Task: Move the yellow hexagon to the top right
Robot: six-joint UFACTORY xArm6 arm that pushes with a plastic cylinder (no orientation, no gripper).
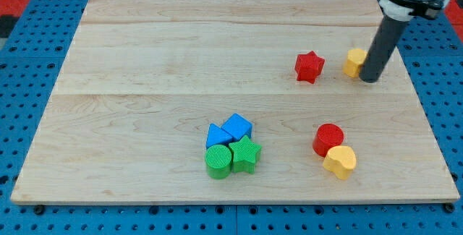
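The yellow hexagon [354, 61] lies on the wooden board [181, 54] at the view's right, a little above the middle height. My tip [370, 79] rests on the board right beside the hexagon, on its right and slightly lower side, touching or nearly touching it. The rod partly hides the hexagon's right edge.
A red star [309, 66] lies just left of the hexagon. A red cylinder [328, 139] and a yellow heart-like block [340, 161] sit at the lower right. Two blue blocks [228, 131], a green cylinder [218, 160] and a green star [246, 154] cluster at bottom centre.
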